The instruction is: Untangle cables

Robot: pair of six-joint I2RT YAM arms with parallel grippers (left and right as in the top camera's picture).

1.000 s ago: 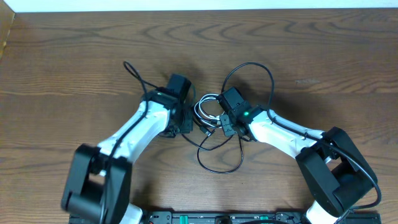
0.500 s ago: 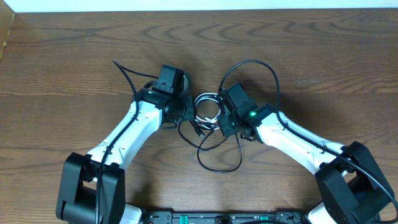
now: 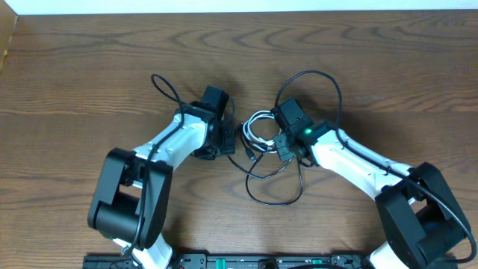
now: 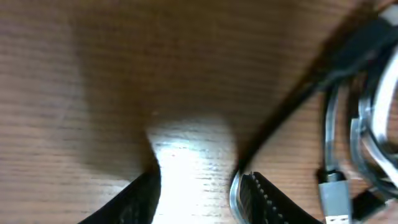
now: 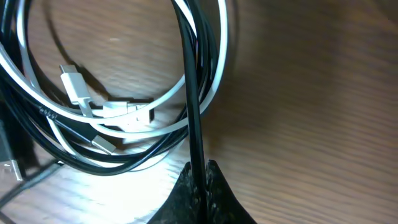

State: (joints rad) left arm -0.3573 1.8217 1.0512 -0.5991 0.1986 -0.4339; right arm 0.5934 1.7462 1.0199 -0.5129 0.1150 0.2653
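The cables (image 3: 258,128) lie tangled in the middle of the table: white and black loops between the two grippers, with a black loop (image 3: 275,190) trailing toward the front. My right gripper (image 5: 200,177) is shut on one black cable (image 5: 189,81) that runs up across the white and black coil (image 5: 118,124). From above, the right gripper (image 3: 285,146) sits at the bundle's right side. My left gripper (image 3: 226,142) is at the left side. Its fingers (image 4: 140,199) stand apart over bare wood, the left gripper (image 4: 196,199) open. A black cable (image 4: 292,106) slants down to its right fingertip.
A white plug (image 4: 336,198) and white strands (image 4: 373,118) lie right of my left fingers. The left arm's own black wire (image 3: 166,91) loops out behind its wrist. A second black loop (image 3: 317,78) arcs behind my right wrist. The table's far edge (image 3: 239,11) runs along the top.
My left jaws have opened, and the left gripper swung up and left, then back beside the bundle. My right gripper has drawn its black cable and the bundle slightly rightward.
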